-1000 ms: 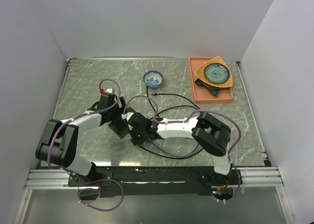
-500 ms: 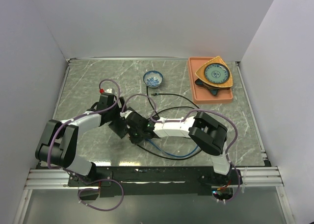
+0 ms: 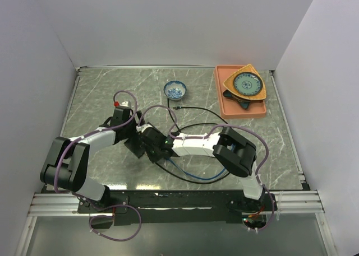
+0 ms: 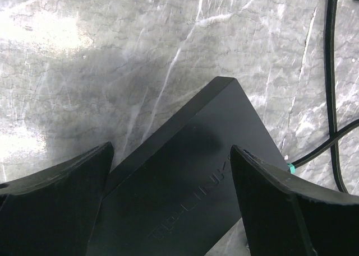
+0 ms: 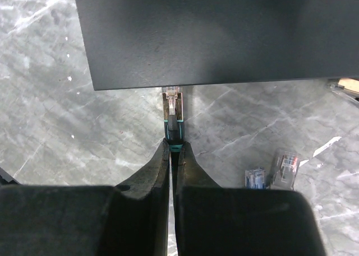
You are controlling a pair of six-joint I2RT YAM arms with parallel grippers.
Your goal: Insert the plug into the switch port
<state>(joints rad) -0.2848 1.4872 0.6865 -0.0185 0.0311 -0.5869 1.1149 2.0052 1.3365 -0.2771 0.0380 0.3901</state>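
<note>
At about 8 o'clock from the middle of the table [image 3: 95, 99], the switch [image 5: 224, 37] is seen lying flat, with both arms gathered over it. The plug [image 5: 171, 99], clear with a teal boot, is clenched just behind that boot by the right gripper [image 5: 171, 147], whose fingers are pinched nearly together. In the right wrist view its tip is pointed to 12 o'clock and is set right at the near edge of the switch. The ports are hidden under that edge, so it cannot be told whether the tip is entered.

Several faults may be expected from here. Since the socket is not seen, the plug could be butted against the housing beside a port if it is offset to either side. Because it is held at the cable end, it could be swivelled in the pinch under a push. The switch could be slid on the smooth stone if it is not braced firmly.

The left gripper [image 4: 171, 152] is spread wide, astride the top of the switch; whether it is pressed down cannot be told. The left arm is angled forward toward 2 o'clock, while the right arm is stretched low across the table toward 9 o'clock. Two loose plugs [image 5: 283, 167] are seen at 4 o'clock of the held one.
</note>
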